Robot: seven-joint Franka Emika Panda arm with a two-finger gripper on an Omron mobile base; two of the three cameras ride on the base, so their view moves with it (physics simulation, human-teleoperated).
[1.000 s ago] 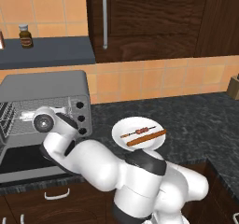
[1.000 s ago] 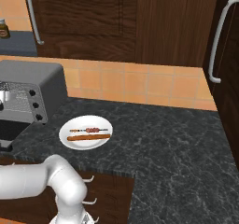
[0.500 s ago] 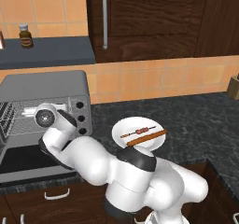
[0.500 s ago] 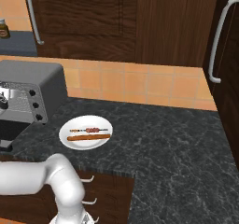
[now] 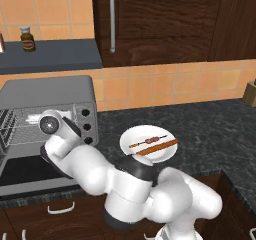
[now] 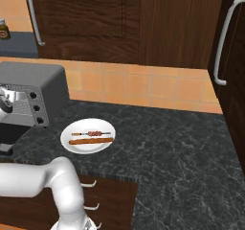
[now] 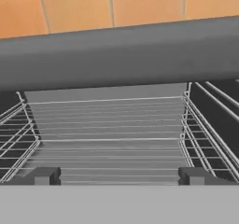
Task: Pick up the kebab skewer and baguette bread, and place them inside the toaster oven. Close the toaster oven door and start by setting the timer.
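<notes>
Still on the white plate (image 5: 148, 143) on the dark counter (image 6: 182, 147), the kebab skewer (image 5: 148, 141) and the baguette bread (image 5: 157, 147) lie side by side, skewer on the far side, loaf nearer the counter edge. Left of the plate, the toaster oven (image 5: 50, 96) stands with its door (image 5: 25, 176) dropped open and wire racks bare. The gripper (image 7: 119, 177) faces into that cavity, jaws spread wide and holding nothing. Risk, as I judge it: swinging from oven to plate, the arm could clip the lowered door or knobs (image 5: 86, 126), or nudge the plate and roll the loaf off.
</notes>
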